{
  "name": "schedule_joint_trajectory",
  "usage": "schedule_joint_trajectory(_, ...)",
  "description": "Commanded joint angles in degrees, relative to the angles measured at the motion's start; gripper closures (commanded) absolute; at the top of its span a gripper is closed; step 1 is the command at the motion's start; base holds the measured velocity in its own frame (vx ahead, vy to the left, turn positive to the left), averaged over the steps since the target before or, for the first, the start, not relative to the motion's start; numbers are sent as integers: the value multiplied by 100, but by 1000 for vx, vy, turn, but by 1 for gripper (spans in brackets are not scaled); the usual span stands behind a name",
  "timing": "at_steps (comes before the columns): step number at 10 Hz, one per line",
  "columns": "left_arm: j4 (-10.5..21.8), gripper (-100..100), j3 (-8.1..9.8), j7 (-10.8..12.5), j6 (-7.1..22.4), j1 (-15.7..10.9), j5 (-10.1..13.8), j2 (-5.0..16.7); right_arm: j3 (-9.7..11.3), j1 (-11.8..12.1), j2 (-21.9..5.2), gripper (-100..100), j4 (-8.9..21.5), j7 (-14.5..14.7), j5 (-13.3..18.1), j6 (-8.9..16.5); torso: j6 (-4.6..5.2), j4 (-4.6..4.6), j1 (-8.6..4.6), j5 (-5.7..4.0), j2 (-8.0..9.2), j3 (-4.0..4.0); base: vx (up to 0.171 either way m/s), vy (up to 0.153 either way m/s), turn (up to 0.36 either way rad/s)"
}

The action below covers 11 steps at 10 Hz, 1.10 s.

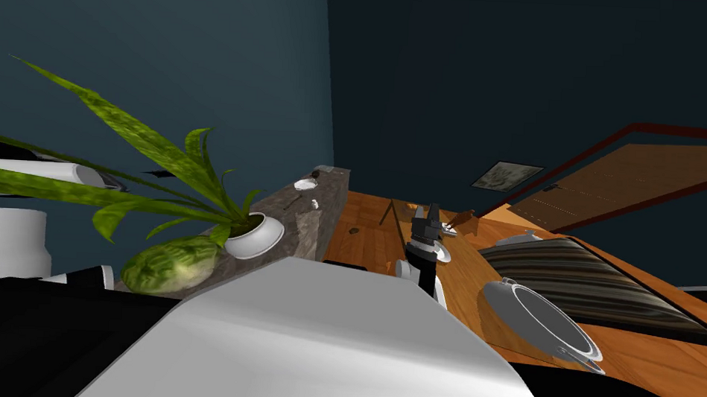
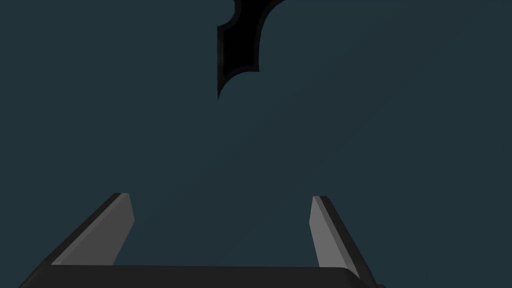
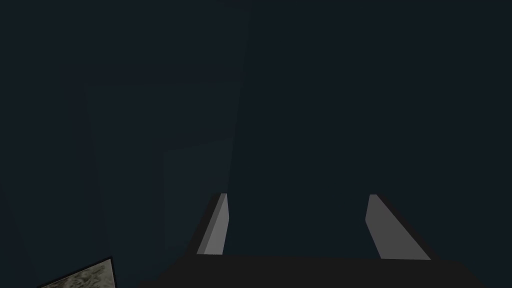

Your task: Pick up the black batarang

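Observation:
The black batarang (image 2: 239, 45) is a flat winged shape against a dark teal surface, which the head view shows as the wall. It lies ahead of my left gripper (image 2: 220, 197), well beyond the fingertips and apart from them. That gripper is open with nothing between its fingers. In the head view the left arm reaches in from the far left, and a small black shape (image 1: 159, 173) shows just past its dark tip (image 1: 112, 182). My right gripper (image 3: 299, 196) is open and empty, held upright in front of my chest (image 1: 427, 219).
A potted plant (image 1: 253, 234) with long green leaves crosses under the left arm. A green leafy head (image 1: 170, 265) lies beside it on a stone counter (image 1: 310, 220). To the right are a wooden surface (image 1: 460, 279), a round grey pan (image 1: 540, 320) and a striped mat (image 1: 587, 281).

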Motion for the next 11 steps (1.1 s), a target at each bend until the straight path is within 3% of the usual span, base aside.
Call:
schedule_joint_trajectory(1, 169, -100, -34, -45, 58, -47, 107, 3, 0, 0, 0, 0, 0, 0, 0, 0, 0, 0, 0, 0, 0, 0, 169, 57, -96)
schedule_joint_trajectory(3, 298, -100, -79, -66, 11, -77, 123, -1, 0, -1, 0, 0, 0, 0, 0, 0, -3, 7, 2, 3, 30, 17, 91, 26, -39)
schedule_joint_trajectory(4, 328, 0, -91, -73, -2, -85, 128, -1, 0, -2, 0, 0, 0, 0, 0, 0, -5, 13, -8, -1, 57, 33, 12, 4, -1)
schedule_joint_trajectory(5, 436, -100, -70, 37, -52, -117, -43, -20, 1, -2, 1, 0, 0, 0, 0, 0, -6, 18, -14, -3, 77, 45, -46, 74, -226)
schedule_joint_trajectory(6, 358, -100, -78, -15, -10, -98, 28, -22, 1, -4, 0, 0, 0, 0, 0, 1, 1, 22, 7, 0, 99, 56, -33, 53, -76)
schedule_joint_trajectory(7, 362, 100, -78, 3, -14, -101, 13, -23, 0, -3, 0, 0, 1, 0, 0, 1, -9, 25, 2, 2, 101, 60, -2, 8, 11)
schedule_joint_trajectory(11, 366, 100, -77, 4, -7, -100, 16, -26, 1, -3, 1, 0, 0, 0, 0, 1, -7, 23, -20, -7, 95, 56, 0, 0, 0)
